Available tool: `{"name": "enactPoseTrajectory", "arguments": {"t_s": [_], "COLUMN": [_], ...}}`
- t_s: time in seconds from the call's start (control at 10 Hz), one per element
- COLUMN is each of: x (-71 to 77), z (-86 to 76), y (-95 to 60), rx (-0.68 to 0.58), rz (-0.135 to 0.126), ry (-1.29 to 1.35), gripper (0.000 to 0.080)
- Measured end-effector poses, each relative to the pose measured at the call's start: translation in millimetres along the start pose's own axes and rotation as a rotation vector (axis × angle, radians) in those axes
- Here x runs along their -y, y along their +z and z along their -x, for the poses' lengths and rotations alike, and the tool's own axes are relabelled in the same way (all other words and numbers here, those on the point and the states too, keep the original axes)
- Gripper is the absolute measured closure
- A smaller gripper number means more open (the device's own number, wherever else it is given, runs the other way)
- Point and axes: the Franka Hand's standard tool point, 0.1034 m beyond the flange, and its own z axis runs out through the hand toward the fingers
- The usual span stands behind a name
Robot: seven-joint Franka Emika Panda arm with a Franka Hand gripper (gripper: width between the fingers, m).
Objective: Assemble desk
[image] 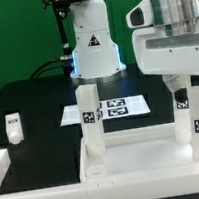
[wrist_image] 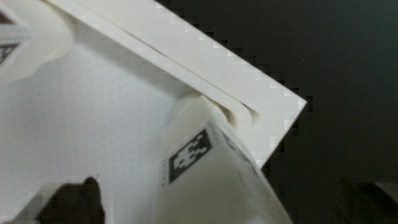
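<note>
Desk parts were what I watched, from the exterior view's left across to its right. A short white plastic block leg (image: 14,125) with a square tag lay loose on the black table (image: 37,100), well apart from the rest. Behind, flat on the table, sat the marker board (image: 114,108). In front lay the wide flat white plastic tabletop slab (image: 135,162) (wrist_image: 107,110), with one tagged leg (image: 88,115) standing upright on it and two more upright legs (image: 198,114) (wrist_image: 199,150) at its right corners. The white two-finger gripper (image: 182,81) hung directly over one of those right legs; its dark fingers (wrist_image: 71,203) were spread. I judged three legs placed, and at least the loose one left.
</note>
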Motion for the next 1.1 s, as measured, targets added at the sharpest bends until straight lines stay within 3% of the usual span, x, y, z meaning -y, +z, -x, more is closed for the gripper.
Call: {"name": "enactPoseTrajectory", "arguments": {"t_s": [0.2, 0.3, 0.5, 0.7, 1.1], "x": [1.3, 2.6, 2.5, 2.3, 2.8], "z": [-5.5, -4.6, -5.1, -4.9, -1.3], "y": [-0.1, 0.3, 0.3, 0.4, 1.4], "rx": [-0.034, -0.034, -0.034, -0.037, -0.045], "rz": [0.050, 0.050, 0.048, 0.044, 0.031], "ry": [-0.440, -0.479, -0.427, -0.271, 0.279], "gripper": [0.0150, 0.0150, 0.0178, 0.0518, 0.0515]}}
